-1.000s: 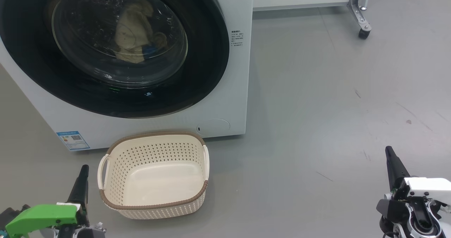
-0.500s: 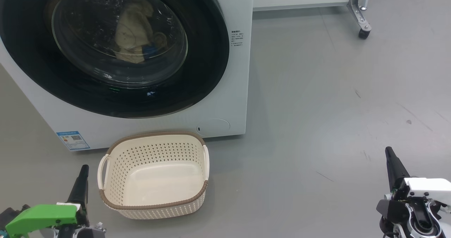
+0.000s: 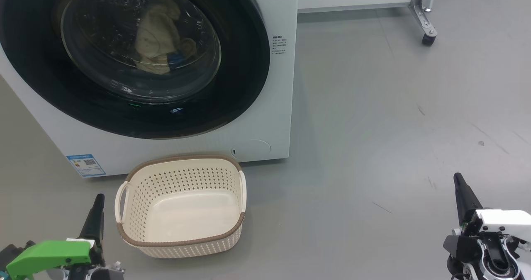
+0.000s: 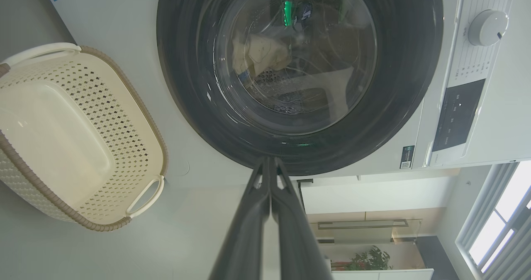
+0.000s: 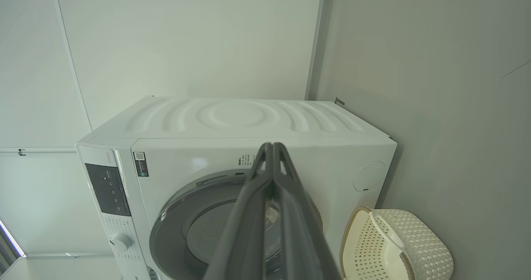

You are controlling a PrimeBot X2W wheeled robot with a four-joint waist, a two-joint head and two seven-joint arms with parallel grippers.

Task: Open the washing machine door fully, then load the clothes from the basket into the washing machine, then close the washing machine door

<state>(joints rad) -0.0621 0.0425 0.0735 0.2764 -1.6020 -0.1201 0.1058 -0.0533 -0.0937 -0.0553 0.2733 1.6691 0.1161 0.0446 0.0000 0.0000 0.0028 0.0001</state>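
**Door shut, clothes in the drum, both end effectors pressed together**

You have the washing machine door (image 3: 244,64) closed flat against the front of the washing machine (image 3: 274,114). Through its glass bowl you can see the clothes (image 3: 155,39) lying inside the machine, cream fabric with a small blue patch. The basket (image 3: 186,249) stands on the floor (image 3: 373,126) just in front of the washing machine, below the door, with its smooth bottom bare.

Your left end effector (image 3: 98,201) sits low in front of the washing machine's left part, level with the near half of the basket and apart from its white handle. In the left wrist view its fingers (image 4: 253,213) are pressed together, tips pointing at the door's lower rim.

Your right end effector (image 3: 459,180) is well off to the right of the washing machine, over open floor. The right wrist view shows its fingers (image 5: 249,213) pressed together as well, aimed at the machine's front.
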